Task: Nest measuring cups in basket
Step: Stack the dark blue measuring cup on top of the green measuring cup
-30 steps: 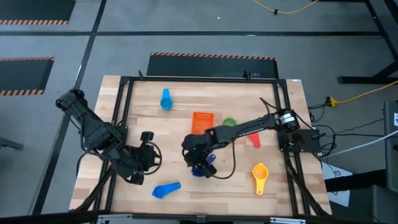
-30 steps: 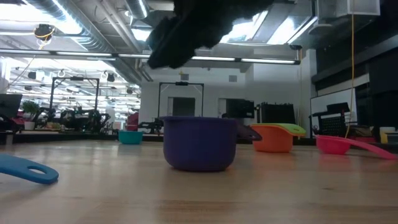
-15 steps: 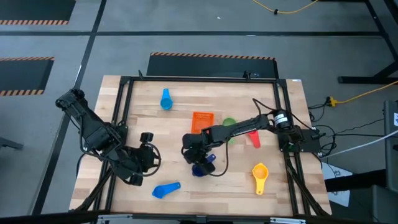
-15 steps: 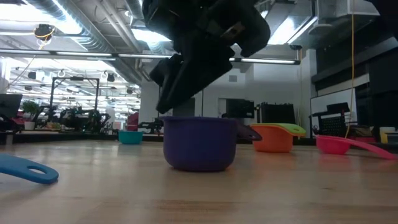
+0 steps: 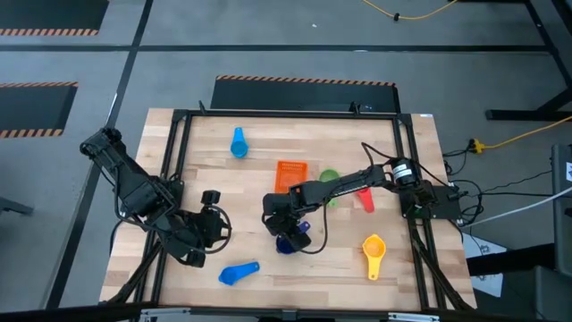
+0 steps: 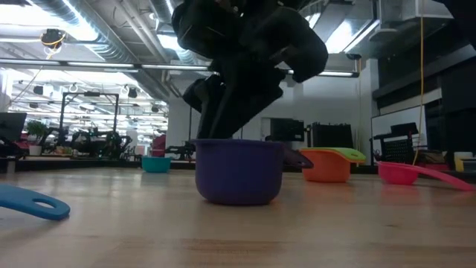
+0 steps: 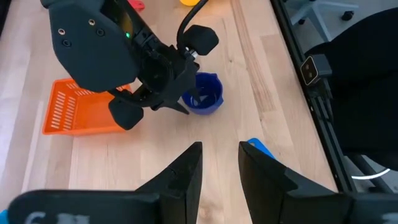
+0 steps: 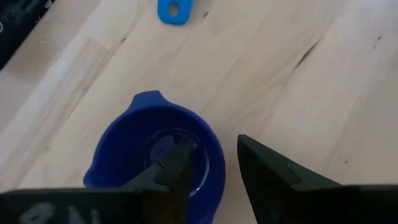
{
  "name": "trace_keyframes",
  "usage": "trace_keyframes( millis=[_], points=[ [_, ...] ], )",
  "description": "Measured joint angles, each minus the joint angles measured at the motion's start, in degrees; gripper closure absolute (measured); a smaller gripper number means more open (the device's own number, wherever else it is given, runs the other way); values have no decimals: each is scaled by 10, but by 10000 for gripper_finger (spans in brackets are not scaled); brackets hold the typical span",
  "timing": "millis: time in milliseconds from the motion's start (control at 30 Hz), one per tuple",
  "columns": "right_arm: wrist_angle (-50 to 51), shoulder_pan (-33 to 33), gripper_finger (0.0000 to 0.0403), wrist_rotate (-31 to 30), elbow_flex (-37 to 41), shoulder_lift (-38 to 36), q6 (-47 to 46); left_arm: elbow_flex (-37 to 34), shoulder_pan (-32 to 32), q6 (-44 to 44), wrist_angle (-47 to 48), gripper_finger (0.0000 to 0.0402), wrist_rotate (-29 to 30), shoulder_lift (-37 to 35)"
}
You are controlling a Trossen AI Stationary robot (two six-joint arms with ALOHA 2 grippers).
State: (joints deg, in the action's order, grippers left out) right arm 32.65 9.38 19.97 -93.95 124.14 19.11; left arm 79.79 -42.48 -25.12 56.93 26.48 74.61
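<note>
Right gripper (image 8: 208,165) lowered since a second ago onto dark blue measuring cup (image 8: 155,149), jaws parted astride its rim, left gripper (image 7: 217,168) waiting, jaws slightly apart, holding nothing

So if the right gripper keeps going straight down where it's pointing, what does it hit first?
The dark blue cup. The right gripper is open, straddling the cup's rim, one finger over the bowl; probably the cup's wall or floor first.
</note>
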Motion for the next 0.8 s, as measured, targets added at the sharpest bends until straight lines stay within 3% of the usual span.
trace_keyframes(
  millis=[300, 433, 633, 800],
  points=[
    [-1, 0, 277, -13, 25, 0, -6, 0, 0, 0, 0, 305, 0, 0],
    [-3, 0, 308, -14, 25, 0, -11, 0, 0, 0, 0, 305, 0, 0],
    [0, 0, 385, -13, 25, -1, -31, 0, 0, 0, 0, 305, 0, 0],
    [41, 4, 387, -28, 25, -20, -77, 0, 0, -1, 0, 305, 2, 0]
  ],
)
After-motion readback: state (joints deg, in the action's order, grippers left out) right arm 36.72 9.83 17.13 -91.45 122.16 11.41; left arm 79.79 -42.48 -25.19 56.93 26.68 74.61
